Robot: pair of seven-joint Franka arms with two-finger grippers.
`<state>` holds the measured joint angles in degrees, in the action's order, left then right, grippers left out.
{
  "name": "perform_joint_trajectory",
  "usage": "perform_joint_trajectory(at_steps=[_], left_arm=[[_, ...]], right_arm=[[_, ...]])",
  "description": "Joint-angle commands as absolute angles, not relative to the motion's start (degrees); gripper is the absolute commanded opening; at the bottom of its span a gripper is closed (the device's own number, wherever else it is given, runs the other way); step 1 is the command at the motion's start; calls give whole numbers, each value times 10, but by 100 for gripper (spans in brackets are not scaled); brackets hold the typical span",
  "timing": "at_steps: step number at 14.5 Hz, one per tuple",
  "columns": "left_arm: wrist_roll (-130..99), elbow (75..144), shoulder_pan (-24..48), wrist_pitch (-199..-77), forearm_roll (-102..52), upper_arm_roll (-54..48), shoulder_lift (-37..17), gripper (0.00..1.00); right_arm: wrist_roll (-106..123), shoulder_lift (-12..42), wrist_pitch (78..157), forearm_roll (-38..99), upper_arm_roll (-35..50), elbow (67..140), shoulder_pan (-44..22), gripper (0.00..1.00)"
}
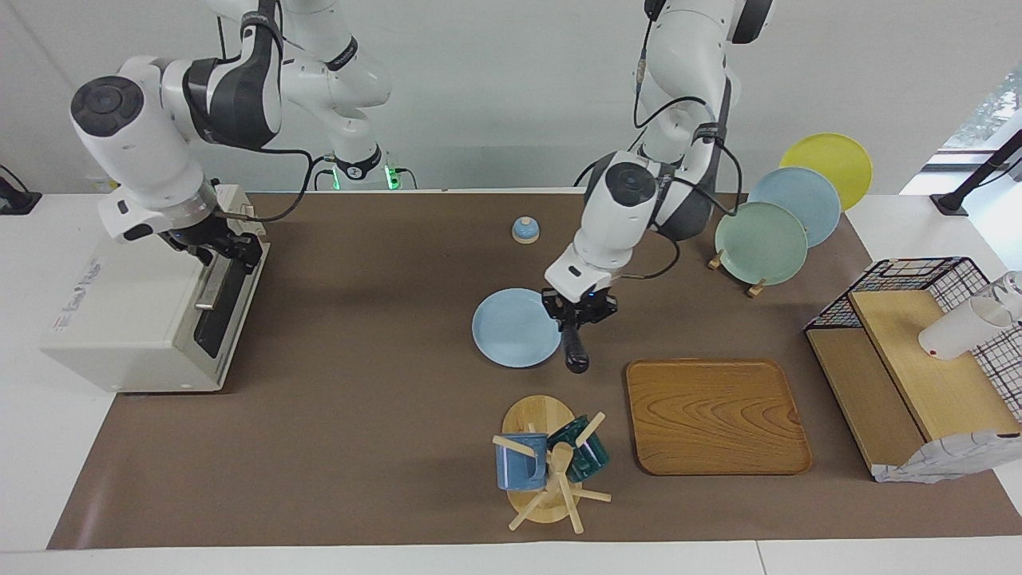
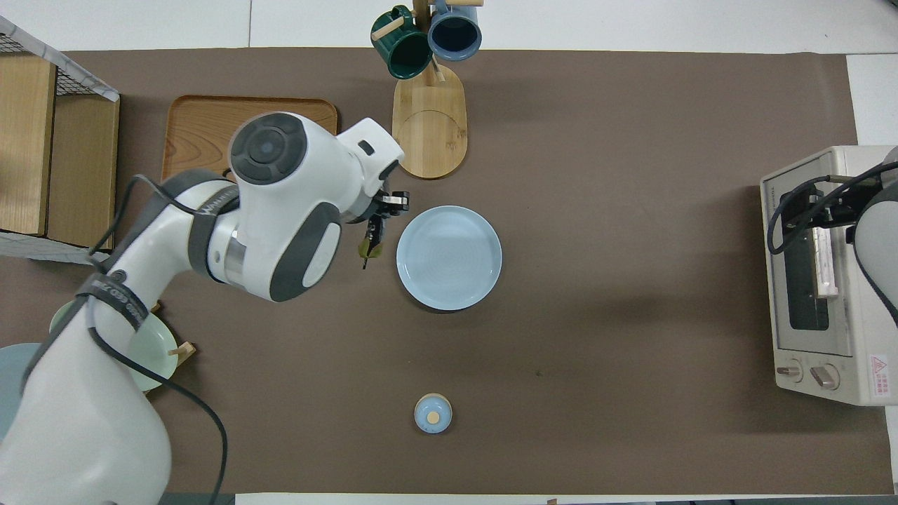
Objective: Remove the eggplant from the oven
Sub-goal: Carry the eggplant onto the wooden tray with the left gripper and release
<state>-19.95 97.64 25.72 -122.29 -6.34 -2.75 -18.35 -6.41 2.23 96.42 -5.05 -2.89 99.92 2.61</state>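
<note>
My left gripper (image 1: 576,318) is shut on the eggplant (image 1: 575,351), a dark slim vegetable that hangs down from its fingers over the mat, just beside the edge of a light blue plate (image 1: 515,327). In the overhead view the eggplant's green stem tip (image 2: 370,247) shows under the left gripper (image 2: 379,214), next to the plate (image 2: 449,257). The cream-white oven (image 1: 120,319) stands at the right arm's end of the table, its dark glass door upright. My right gripper (image 1: 227,246) is at the top of the door by the silver handle (image 2: 825,259).
A wooden tray (image 1: 718,415) lies beside the plate toward the left arm's end. A mug tree (image 1: 547,463) with two mugs stands farther from the robots. A small blue knob (image 1: 525,230), a rack of plates (image 1: 762,243) and a wire shelf (image 1: 918,359) also stand on the table.
</note>
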Motion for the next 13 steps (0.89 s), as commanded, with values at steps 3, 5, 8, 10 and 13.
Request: perform_joint_trajectory(at_steps=[3,5,8,10,13], left_arm=[[-148,937,169,-1191,-98,-32,-201,0],[-114,938,134,-1192,-98,-32,-202,0],[-82,938,94,-1197,-98,-31,-213,0],[-76,934,87,-1211,-98,-29,-230,0],[-70,891,65,-1220,-91,-29,-282,0]], right_arm=[[-47,-2,956,-25,-22,996,26,100],[-42,-8,960,-24,-21,994,27,100],[-46,-16,961,4,-23,996,28,100],[-46,-17,962,4,-23,997,28,100],[-41,-18,952,4,-23,997,30,100]])
